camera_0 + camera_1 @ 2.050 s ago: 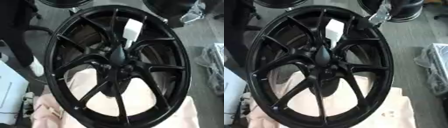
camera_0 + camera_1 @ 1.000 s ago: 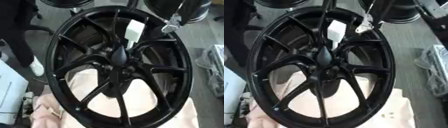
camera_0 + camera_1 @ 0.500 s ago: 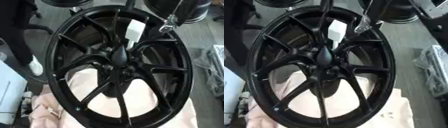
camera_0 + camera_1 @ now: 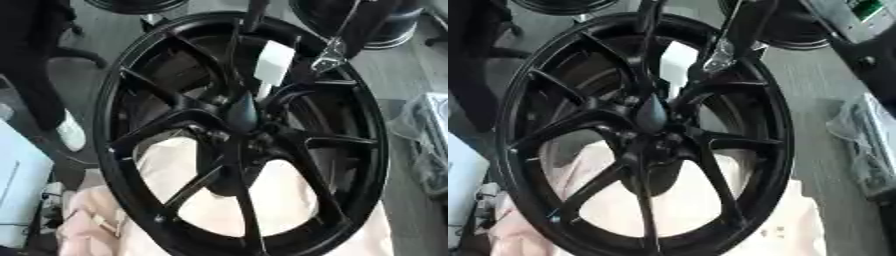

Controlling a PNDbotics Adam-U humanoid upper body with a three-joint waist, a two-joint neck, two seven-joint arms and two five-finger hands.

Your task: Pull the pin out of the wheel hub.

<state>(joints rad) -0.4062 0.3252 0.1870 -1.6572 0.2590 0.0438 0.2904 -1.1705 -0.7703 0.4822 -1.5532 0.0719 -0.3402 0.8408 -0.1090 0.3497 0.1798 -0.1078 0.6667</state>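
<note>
Centrally, the black wheel hub (image 4: 241, 135) stands tilted on pale cloth (image 4: 289, 200); a white block sits among its spokes. Near the upper rim, a silvery robot hand (image 4: 330, 56); grip: cannot tell.

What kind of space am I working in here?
Probably an office-like room, at a table. A large black multi-spoke alloy wheel stands on a pale pink cloth, more dark wheels or tyres sit behind it, and the floor is grey.
</note>
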